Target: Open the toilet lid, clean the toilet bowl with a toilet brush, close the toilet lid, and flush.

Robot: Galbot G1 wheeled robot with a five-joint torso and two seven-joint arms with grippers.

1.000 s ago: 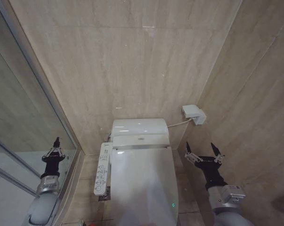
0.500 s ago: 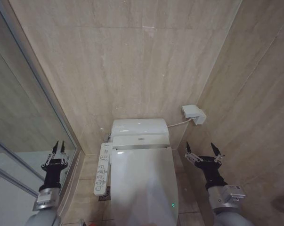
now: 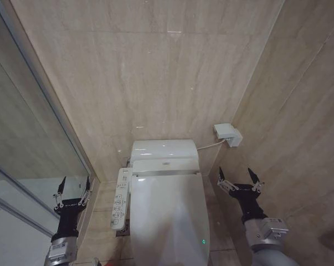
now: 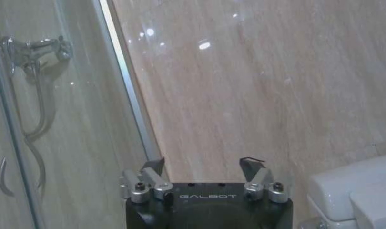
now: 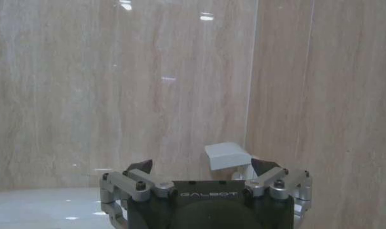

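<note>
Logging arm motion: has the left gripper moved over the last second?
Yes. The left gripper has shifted toward the toilet's button panel.

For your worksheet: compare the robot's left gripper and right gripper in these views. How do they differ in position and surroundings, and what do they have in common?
1. The left gripper hangs by the glass shower door, left of the button panel; the right gripper hangs by the right wall, beyond the toilet lid.
2. The left gripper sits lower in the head view than the right gripper.

Shared: both point forward, open and empty, touching nothing; the lid lies closed.
</note>
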